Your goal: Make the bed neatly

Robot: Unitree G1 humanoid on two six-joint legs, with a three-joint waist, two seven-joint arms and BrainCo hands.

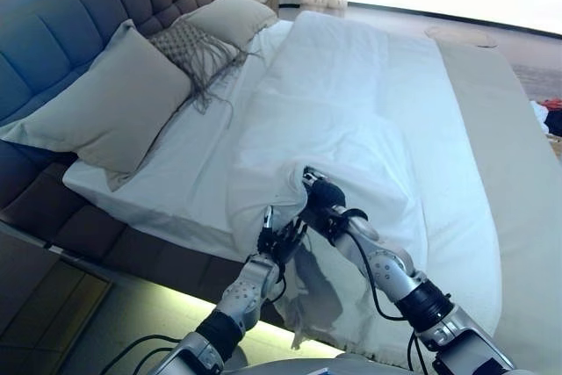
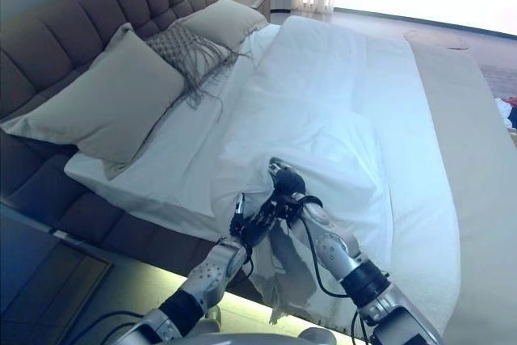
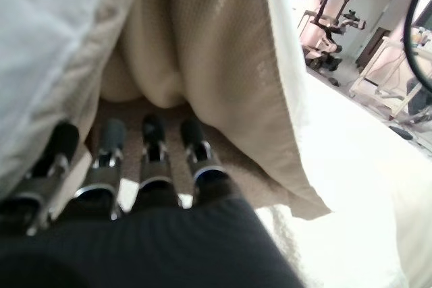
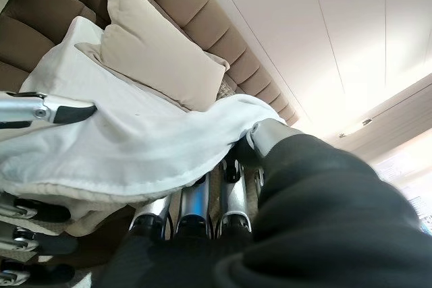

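Note:
A white duvet [image 1: 351, 120] with a beige underside [image 3: 202, 52] lies rumpled along the bed [image 1: 176, 173], its near corner bunched and hanging over the side. My right hand [image 1: 321, 196] is at that corner, with fingers [image 4: 196, 207] under the cloth edge and the thumb [image 4: 57, 109] over it. My left hand [image 1: 279, 239] is just below and beside it, with straight fingers [image 3: 152, 143] reaching up under the hanging fold against the beige underside.
A large grey pillow [image 1: 110, 103], a fringed cushion [image 1: 195, 48] and another pillow [image 1: 230, 17] lie at the tufted headboard [image 1: 79, 15]. A beige cover [image 1: 514, 164] runs across the bed's foot end. A lit strip [image 1: 281, 335] glows under the bed frame.

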